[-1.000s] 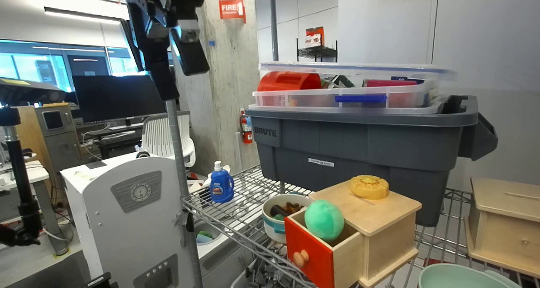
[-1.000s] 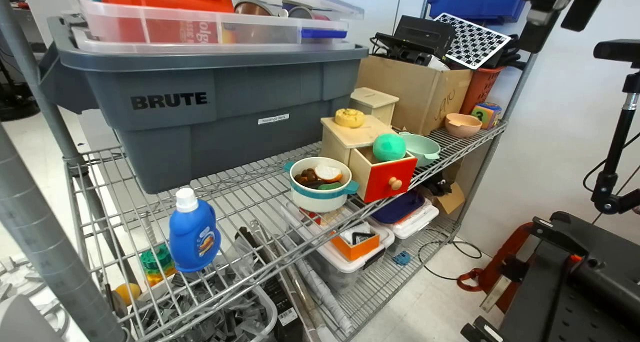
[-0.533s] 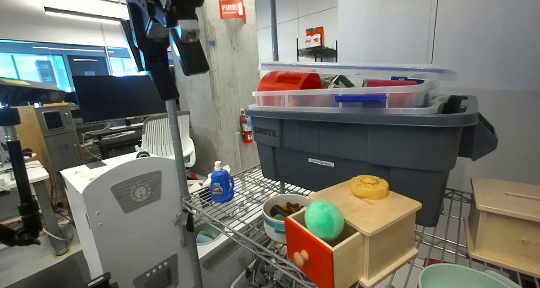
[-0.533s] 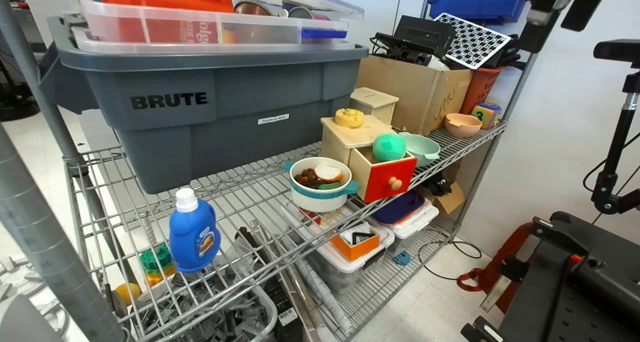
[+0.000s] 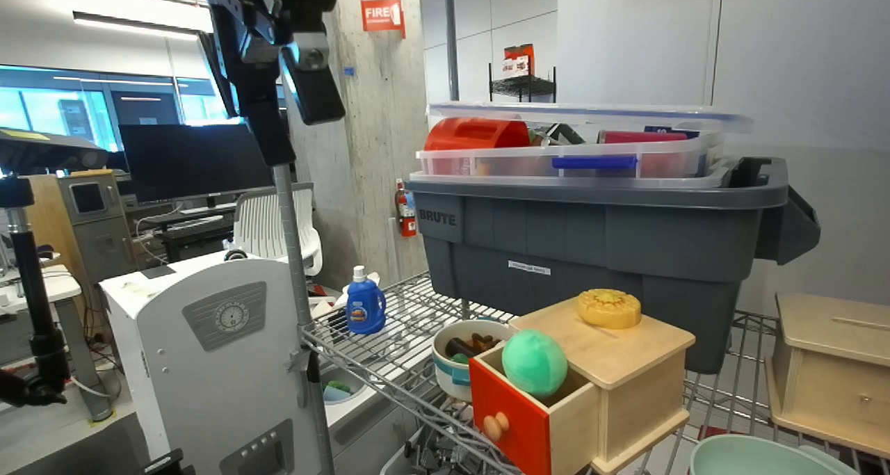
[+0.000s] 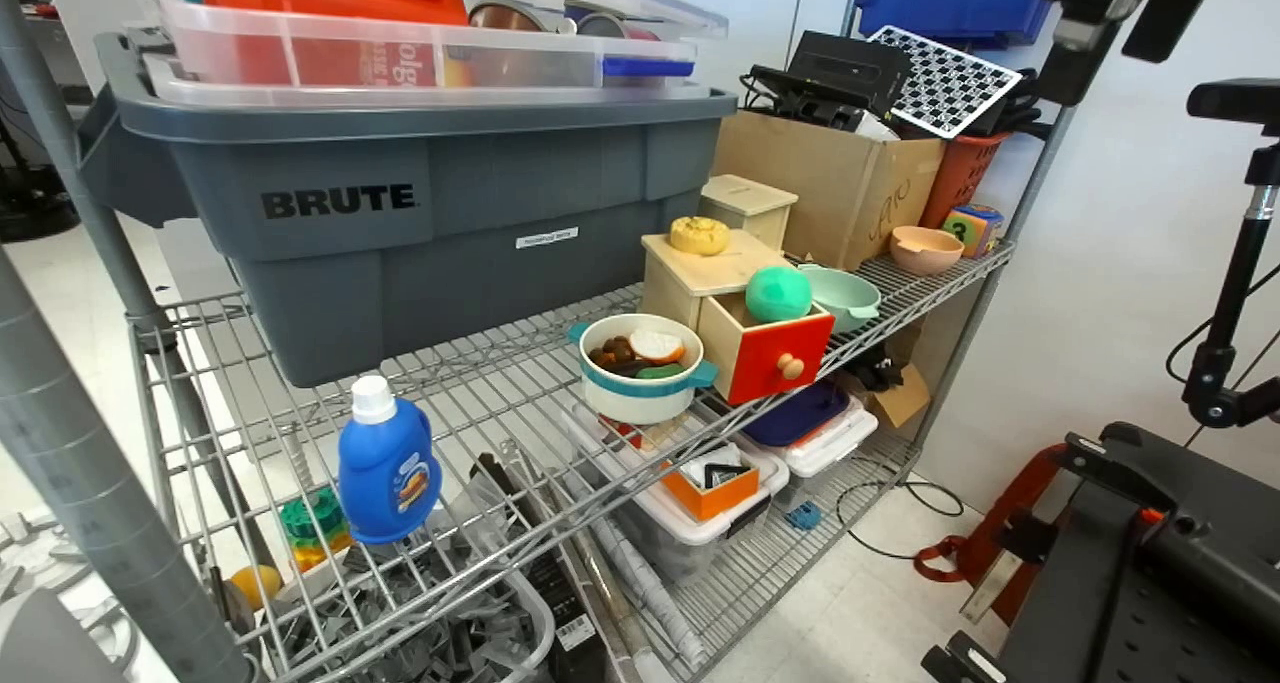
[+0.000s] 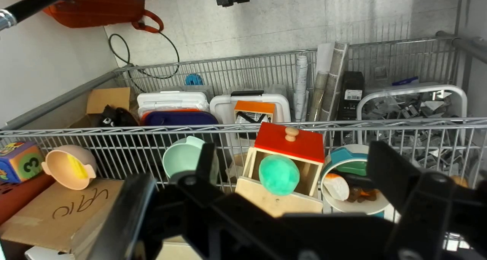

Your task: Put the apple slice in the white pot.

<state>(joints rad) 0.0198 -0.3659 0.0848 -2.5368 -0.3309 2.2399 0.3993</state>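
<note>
The apple slice [image 6: 656,346], cream-white with an orange-red edge, lies in the white pot with a teal band and teal handles [image 6: 610,391], among dark brown and green pieces. It also shows in the wrist view [image 7: 336,187], inside that pot's left side; in an exterior view the pot [image 5: 453,381] hides it. A mint-green bowl stands beyond the wooden box; it also shows in the wrist view [image 7: 182,159], partly behind a finger, and cut off in an exterior view [image 5: 765,455]. My gripper [image 7: 293,153] is open and empty, high above the shelf in both exterior views [image 5: 300,133] [image 6: 1108,71].
A wooden box [image 5: 643,391] stands between bowl and pot, its red-fronted drawer [image 6: 770,355] open with a green ball [image 6: 779,294]. A yellow ring-like thing [image 6: 699,235] sits on top. A large grey bin [image 6: 450,213] stands behind. A blue bottle [image 6: 390,473] stands near the front edge.
</note>
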